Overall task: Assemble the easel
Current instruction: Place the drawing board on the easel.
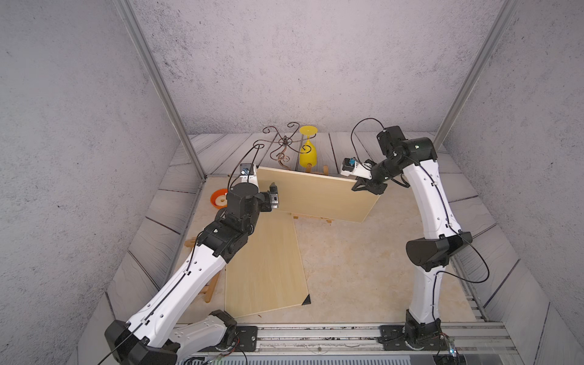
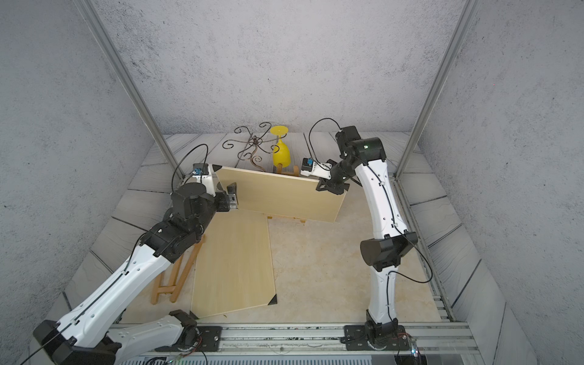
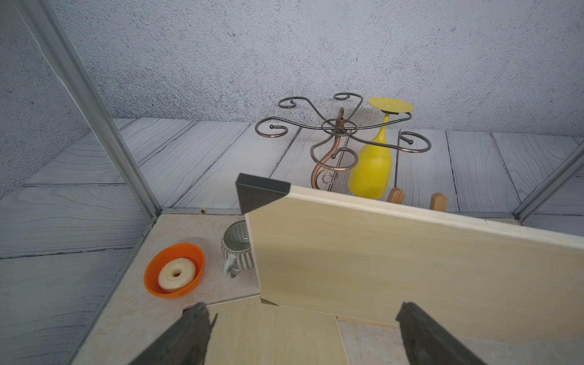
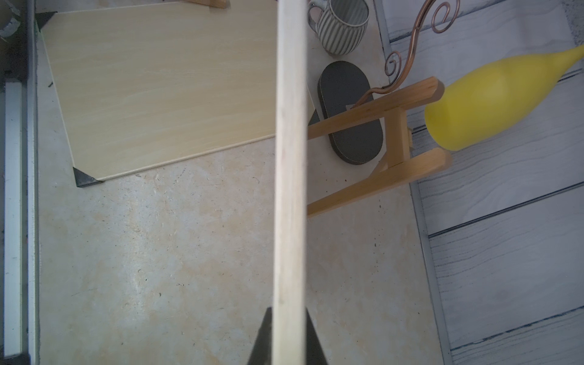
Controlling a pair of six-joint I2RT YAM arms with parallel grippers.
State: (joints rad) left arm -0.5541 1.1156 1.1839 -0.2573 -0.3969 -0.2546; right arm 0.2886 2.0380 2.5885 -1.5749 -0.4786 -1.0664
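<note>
Right jaws pinch the upright board (image 1: 319, 196) by a top corner near the worktop's (image 1: 347, 268) far edge; left jaws, spread wide, face the opposite end of its long axis

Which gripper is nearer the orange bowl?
Left. The left gripper is open a short way from the orange bowl; the right gripper clamps the upright board's opposite end.

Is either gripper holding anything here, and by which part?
The right gripper is shut on the upright board, pinching its top edge near one upper corner. The left gripper stands open at the board's other end, holding nothing.
</note>
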